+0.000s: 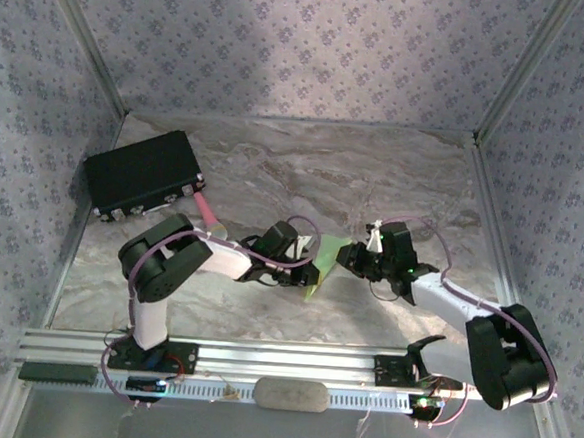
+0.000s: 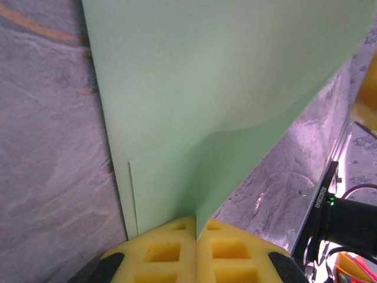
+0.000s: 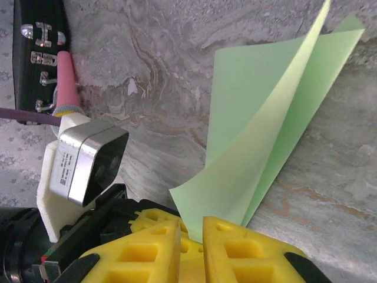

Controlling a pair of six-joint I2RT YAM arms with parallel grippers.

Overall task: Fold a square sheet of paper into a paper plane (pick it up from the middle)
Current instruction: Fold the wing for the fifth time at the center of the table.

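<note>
Tabletop [image 1: 275, 173] | left end effector [image 2: 196, 227] pinches paper, right end effector [image 3: 191, 229] empty | black box [image 1: 140, 173] closed

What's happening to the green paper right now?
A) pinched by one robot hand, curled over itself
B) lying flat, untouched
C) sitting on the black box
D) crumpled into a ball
A: the sheet of paper stands curled over itself, its lower edge clamped in the left gripper.

Pale-green square sheet of paper [image 1: 324, 263] [image 2: 206, 88] [image 3: 265, 135]: plain, bent into loose open fold, upright, mid worktop [image 1: 276, 168].
</note>
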